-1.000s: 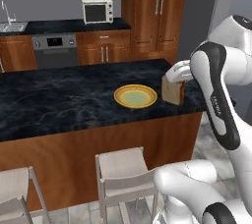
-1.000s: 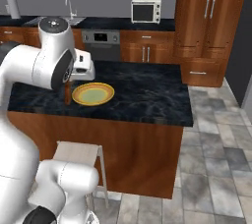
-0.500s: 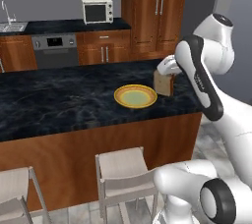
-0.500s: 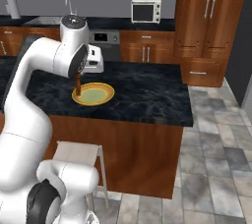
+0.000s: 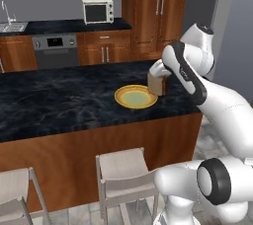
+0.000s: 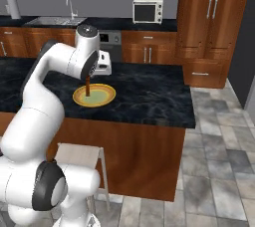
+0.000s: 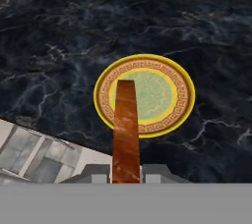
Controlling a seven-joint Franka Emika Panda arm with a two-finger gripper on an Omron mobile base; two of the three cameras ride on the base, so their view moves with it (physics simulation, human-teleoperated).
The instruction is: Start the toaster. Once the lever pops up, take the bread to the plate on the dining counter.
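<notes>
Dining surface (image 5: 59, 105): long black veined marble top over a reddish-brown wood base. Its near edge runs across the left base view; its right end stops just beyond the arm, where grey tiled floor (image 6: 219, 171) opens wide to the right. Most of the top lies bare, left of the plate and behind it.

Rear run of wood cabinets (image 5: 153, 12) with a dark-topped back counter (image 5: 64, 25) against the wall, well apart from the dining surface, with an aisle between.

Stools (image 5: 123, 169): two pale seats tucked against the near side of the wood base, below the overhang.

White oven (image 5: 97, 10): a small boxy unit standing on the back counter.

Sink (image 6: 50, 20) with faucet: set in the back counter, far left.

Plate (image 7: 144, 95): round, yellow rim with a patterned band and a pale greenish centre, lying flat on the dining surface near its right end and close to the near edge. Bare marble lies all around it.

Bread (image 7: 125, 129): one brown-crusted slice, held upright and seen edge-on in the hand view, hanging over the plate's edge nearest the arm. Whether it touches the plate cannot be told.

Tool (image 7: 125, 171): pinching the bread between its two fingers, wrist bent downward above the right part of the dining surface.
</notes>
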